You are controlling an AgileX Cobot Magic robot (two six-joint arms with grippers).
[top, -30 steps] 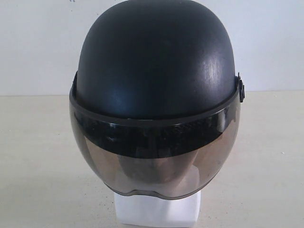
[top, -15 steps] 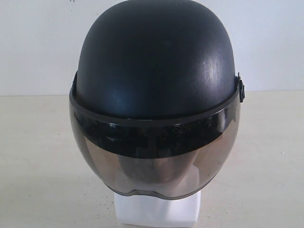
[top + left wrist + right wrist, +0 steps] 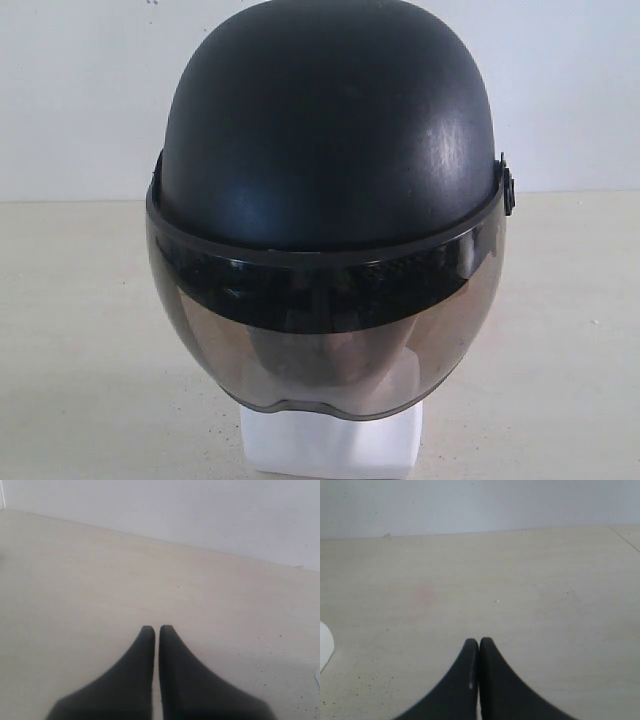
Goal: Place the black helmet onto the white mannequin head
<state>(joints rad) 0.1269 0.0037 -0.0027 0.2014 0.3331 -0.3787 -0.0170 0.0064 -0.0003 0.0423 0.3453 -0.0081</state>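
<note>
The black helmet (image 3: 330, 130) sits upright over the white mannequin head, filling the middle of the exterior view. Its smoky visor (image 3: 325, 320) hangs down over the face, which shows only dimly through it. Of the white mannequin head (image 3: 330, 440) only the squarish neck base is plainly seen below the visor. Neither arm appears in the exterior view. My left gripper (image 3: 157, 628) is shut over bare table, holding nothing. My right gripper (image 3: 479, 641) is likewise shut and empty above the table.
The pale beige table (image 3: 80, 330) runs back to a white wall (image 3: 80, 90). A white edge (image 3: 324, 650) pokes in at the border of the right wrist view, and a small white sliver (image 3: 318, 677) at the border of the left wrist view.
</note>
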